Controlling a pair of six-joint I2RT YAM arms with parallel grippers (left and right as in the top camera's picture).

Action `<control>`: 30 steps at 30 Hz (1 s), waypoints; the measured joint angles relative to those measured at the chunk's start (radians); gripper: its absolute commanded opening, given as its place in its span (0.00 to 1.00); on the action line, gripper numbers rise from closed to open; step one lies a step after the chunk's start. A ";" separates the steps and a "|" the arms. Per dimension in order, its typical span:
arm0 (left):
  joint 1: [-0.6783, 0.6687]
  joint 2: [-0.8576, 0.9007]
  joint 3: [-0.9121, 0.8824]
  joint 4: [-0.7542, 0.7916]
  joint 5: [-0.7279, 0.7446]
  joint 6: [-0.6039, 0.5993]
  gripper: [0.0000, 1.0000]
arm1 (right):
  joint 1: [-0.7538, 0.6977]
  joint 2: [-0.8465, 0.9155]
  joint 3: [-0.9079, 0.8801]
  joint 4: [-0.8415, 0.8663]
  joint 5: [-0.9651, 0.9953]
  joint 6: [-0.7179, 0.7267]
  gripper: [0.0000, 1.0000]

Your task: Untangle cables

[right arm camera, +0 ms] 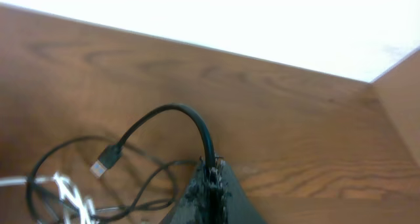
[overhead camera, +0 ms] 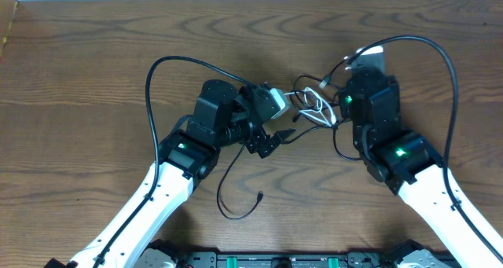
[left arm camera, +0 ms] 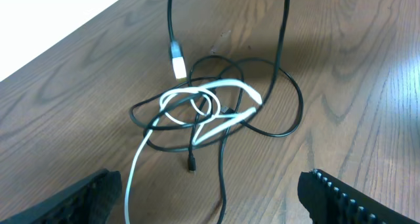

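Note:
The cables point(overhead camera: 314, 107) lie tangled on the table between my two grippers: several black cords and one white cord. In the left wrist view the tangle point(left arm camera: 210, 109) lies just ahead of my left gripper point(left arm camera: 210, 201), which is open wide and well above the table, with the white cord and a black cord running between its fingers. My left gripper point(overhead camera: 277, 133) is left of the tangle. My right gripper point(right arm camera: 211, 175) is shut on a black cable point(right arm camera: 170, 112) that arcs up and ends in a USB plug point(right arm camera: 102, 165). My right gripper point(overhead camera: 352, 64) is at the tangle's right.
A loose black cable end point(overhead camera: 236, 193) with a small plug trails toward the table's front under my left arm. Thick black arm wires point(overhead camera: 440, 56) loop above both arms. The table's far edge point(right arm camera: 197, 46) is close behind the right gripper.

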 measured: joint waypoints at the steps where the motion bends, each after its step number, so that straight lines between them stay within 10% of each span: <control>1: 0.000 0.000 0.000 0.000 0.000 0.000 0.91 | 0.000 -0.010 0.000 0.016 0.013 0.001 0.01; 13: 0.000 0.000 0.000 -0.020 -0.005 0.000 0.91 | 0.000 -0.132 0.000 0.041 0.023 0.004 0.01; 23: 0.000 0.000 0.000 -0.075 -0.073 0.000 0.91 | -0.018 -0.129 0.000 -0.293 0.180 0.126 0.01; 30: 0.000 0.000 0.000 -0.075 -0.079 0.000 0.91 | -0.032 -0.129 0.000 -0.462 0.095 0.244 0.24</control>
